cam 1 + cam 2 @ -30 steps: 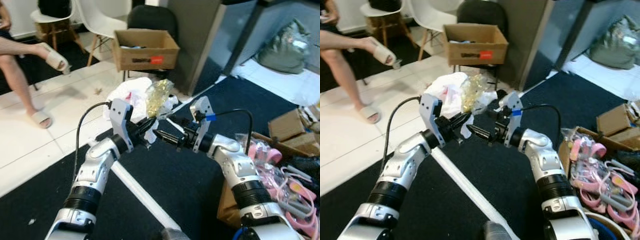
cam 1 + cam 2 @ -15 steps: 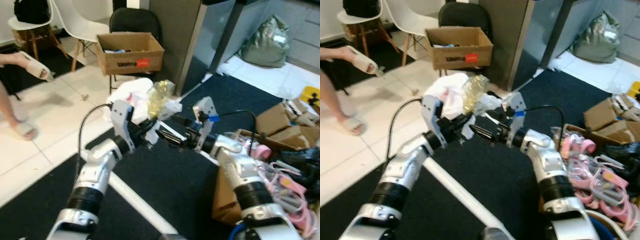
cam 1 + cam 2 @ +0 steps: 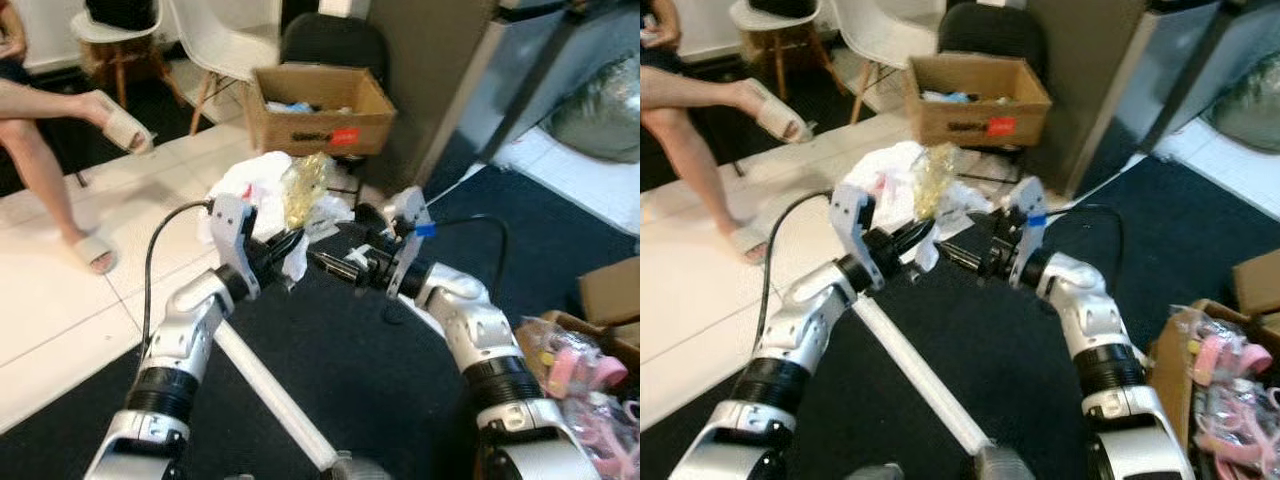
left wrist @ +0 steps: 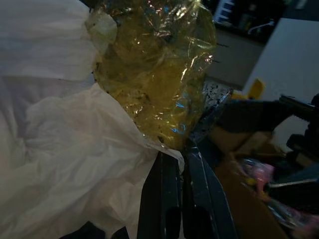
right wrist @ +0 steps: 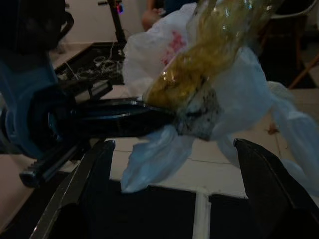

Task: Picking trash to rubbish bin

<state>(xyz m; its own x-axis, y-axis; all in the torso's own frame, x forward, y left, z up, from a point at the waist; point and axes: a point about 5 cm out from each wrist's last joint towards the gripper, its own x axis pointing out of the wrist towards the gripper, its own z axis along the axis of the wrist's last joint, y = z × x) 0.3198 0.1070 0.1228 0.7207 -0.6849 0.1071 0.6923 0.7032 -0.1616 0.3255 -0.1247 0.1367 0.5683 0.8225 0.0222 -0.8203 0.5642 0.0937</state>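
Note:
A bundle of trash, a crumpled white plastic bag (image 3: 250, 190) with yellow crinkled cellophane (image 3: 305, 185) on top, is held up in front of me. My left gripper (image 3: 290, 248) is shut on the bag's lower edge; the left wrist view shows its black fingers (image 4: 172, 199) pinched together under the cellophane (image 4: 154, 69). My right gripper (image 3: 335, 242) faces it from the right, open wide. Its two fingers (image 5: 94, 174) stand either side of the bundle (image 5: 199, 94) without touching it.
An open cardboard box (image 3: 315, 105) with items inside sits on the seat of a black chair (image 3: 335, 45) ahead. A seated person's legs (image 3: 50, 130) are at the left. A white bar (image 3: 270, 400) crosses the dark carpet below. Pink clutter (image 3: 590, 370) lies right.
The whole picture has swung, so the camera moved. Both arms keep the same pose: the left gripper still holds the trash and the right stays beside it.

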